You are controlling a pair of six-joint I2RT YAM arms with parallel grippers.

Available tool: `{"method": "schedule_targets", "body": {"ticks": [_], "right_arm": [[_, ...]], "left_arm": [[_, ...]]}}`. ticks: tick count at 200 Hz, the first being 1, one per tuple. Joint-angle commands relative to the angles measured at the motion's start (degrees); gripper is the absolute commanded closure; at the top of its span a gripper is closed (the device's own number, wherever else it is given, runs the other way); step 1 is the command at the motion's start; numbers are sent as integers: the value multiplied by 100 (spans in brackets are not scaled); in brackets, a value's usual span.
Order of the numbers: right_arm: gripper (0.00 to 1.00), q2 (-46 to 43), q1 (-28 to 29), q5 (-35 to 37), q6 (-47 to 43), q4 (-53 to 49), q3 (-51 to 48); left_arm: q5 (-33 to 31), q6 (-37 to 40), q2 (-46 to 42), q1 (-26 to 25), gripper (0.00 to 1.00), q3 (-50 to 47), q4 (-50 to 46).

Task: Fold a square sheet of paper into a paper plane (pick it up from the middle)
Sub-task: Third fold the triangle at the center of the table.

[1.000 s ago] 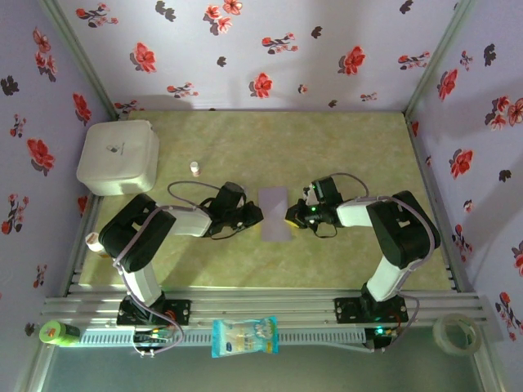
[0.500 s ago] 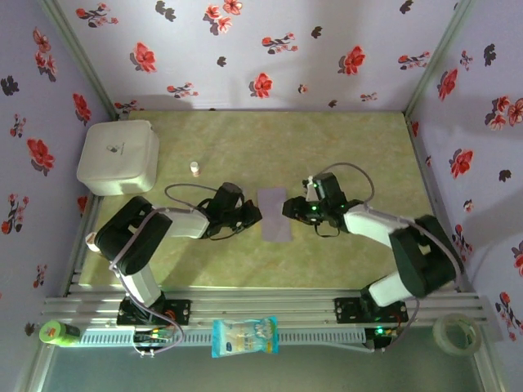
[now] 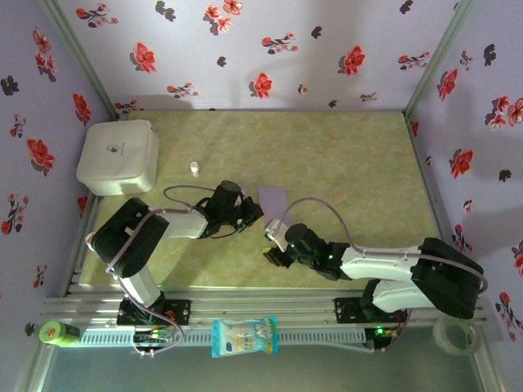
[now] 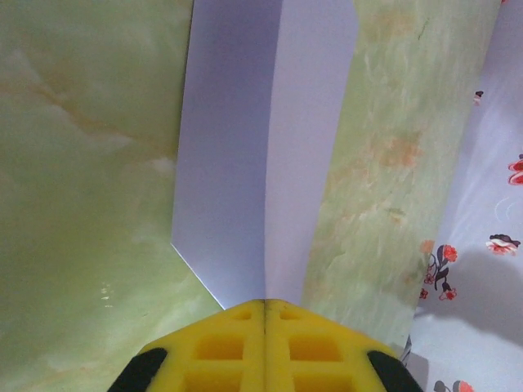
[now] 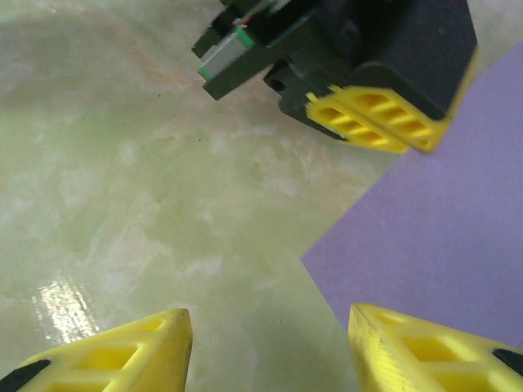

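Note:
The square sheet of paper is pale lilac and lies mid-table. In the left wrist view the sheet has a raised centre crease that runs straight into the seam of my yellow fingers. My left gripper is shut on the sheet's left edge. My right gripper stands open low over bare table at the sheet's near side. A corner of the sheet lies just ahead of its right finger, with the left gripper's fingers beyond. A paper plane is out of view.
A white rounded box sits at the back left, with a small white bottle to its right. On the front rail lie a blue-and-white packet, a green object and a tape roll. Flowered walls enclose the table.
My right gripper opened, left the sheet's right edge and swung round to its near side, the arm now stretched low across the front. My left gripper stayed shut in place.

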Motion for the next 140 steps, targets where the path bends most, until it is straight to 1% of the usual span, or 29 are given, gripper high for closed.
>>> {"method": "schedule_targets", "body": {"ticks": [1,21,27,30,41,65,102,140], "right_arm": [[46,274,216,879,-663,568,70],[45,575,360,1305,-706,755,146],[45,662,395,1329,-737,791,156],[45,698,406,1510,-752,814,169],[45,845,470,1811,-755,902,204],[48,1065,502,2052,-730,1028,256],[54,1219,525,2047,-672,1214,278],[68,1234,525,2060,-573,1239,239]], "left_arm": [[78,-91,-100,58,100,-38,37],[80,-92,-103,58,100,-42,46],[75,-92,-103,58,100,-44,46],[81,-96,-101,58,100,-45,44],[79,-100,-101,53,100,-50,54],[82,-100,-93,58,100,-47,70],[90,-110,-77,58,100,-62,88],[108,-91,-68,83,100,-49,88]]}}
